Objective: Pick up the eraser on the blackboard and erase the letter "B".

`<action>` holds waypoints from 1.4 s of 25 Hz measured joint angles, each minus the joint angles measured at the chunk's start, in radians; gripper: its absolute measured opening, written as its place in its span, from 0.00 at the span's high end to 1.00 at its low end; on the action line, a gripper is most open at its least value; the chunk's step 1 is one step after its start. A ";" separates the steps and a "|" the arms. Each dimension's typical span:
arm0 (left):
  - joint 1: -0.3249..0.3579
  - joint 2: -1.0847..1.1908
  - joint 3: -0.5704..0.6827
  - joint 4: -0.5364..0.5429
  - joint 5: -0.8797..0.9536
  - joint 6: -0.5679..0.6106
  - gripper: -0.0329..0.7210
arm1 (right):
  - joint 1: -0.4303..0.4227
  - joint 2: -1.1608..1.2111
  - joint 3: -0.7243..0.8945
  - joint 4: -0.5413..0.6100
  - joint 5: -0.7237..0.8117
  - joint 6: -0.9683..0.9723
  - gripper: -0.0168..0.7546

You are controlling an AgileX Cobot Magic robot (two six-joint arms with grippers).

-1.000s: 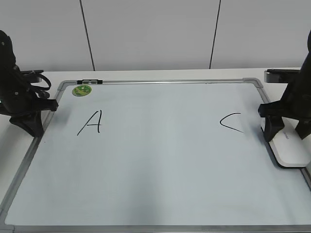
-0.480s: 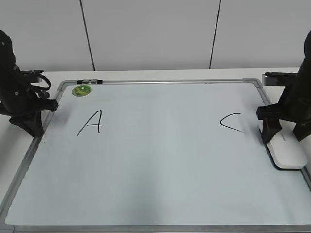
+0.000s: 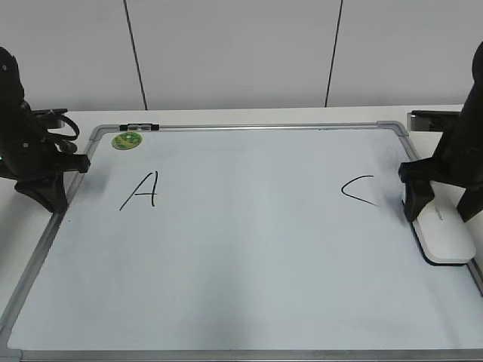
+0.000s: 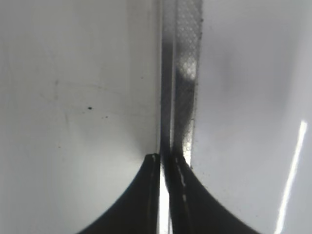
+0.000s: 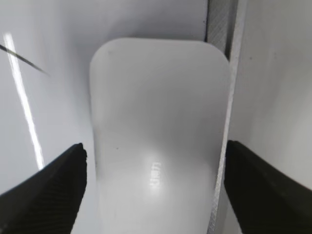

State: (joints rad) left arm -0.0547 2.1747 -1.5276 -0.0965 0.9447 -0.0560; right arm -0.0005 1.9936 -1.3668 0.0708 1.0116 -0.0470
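Observation:
The blackboard is a white dry-erase board with a silver frame, lying flat on the table. A black "A" and "C" are on it. No letter "B" shows; the board between them is blank. The white eraser lies flat by the board's right frame, and fills the right wrist view. My right gripper is open; its fingers straddle the eraser with small gaps. My left gripper is shut and empty over the board's left frame.
A small round green magnet and a black marker sit at the board's top left. The silver frame strip runs under the left gripper. A grey device sits on the right arm.
The eraser shifted slightly left and settled flat on the board. The right gripper then opened a little wider. The left arm has not moved.

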 joint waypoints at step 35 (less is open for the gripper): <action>-0.017 -0.243 0.006 0.048 0.172 0.000 0.33 | 0.000 -0.144 -0.089 0.018 0.197 0.008 0.33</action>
State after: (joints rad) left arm -0.0714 1.9317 -1.5211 -0.0481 1.1170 -0.0560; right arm -0.0005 1.8498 -1.4554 0.0887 1.2084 -0.0387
